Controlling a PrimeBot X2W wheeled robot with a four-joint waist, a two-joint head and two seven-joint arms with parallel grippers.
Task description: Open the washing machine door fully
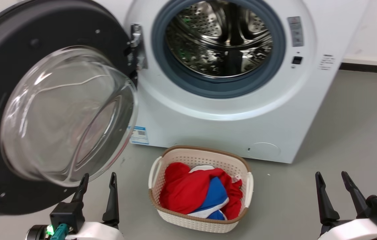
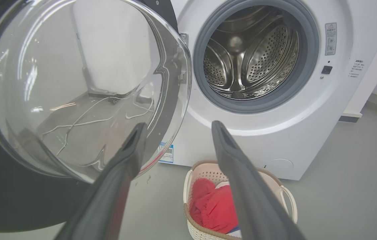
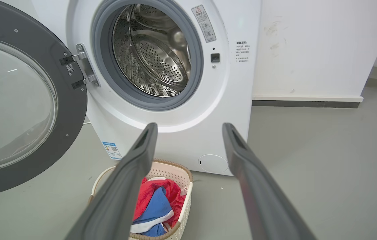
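Door [image 1: 55, 110] stands swung wide open, bulging just beyond the left gripper [image 1: 99, 174], fingers spread and empty; right gripper [image 1: 331, 173], likewise spread, well apart. Basket [image 1: 205, 149] on grey floor [image 1: 341, 133] before the machine [image 1: 208, 130].

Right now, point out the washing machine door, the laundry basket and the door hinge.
washing machine door [image 1: 65, 116], head view, on its glass bowl centre.
laundry basket [image 1: 195, 224], head view, on its front wall.
door hinge [image 3: 87, 66], right wrist view, on the metal plate.
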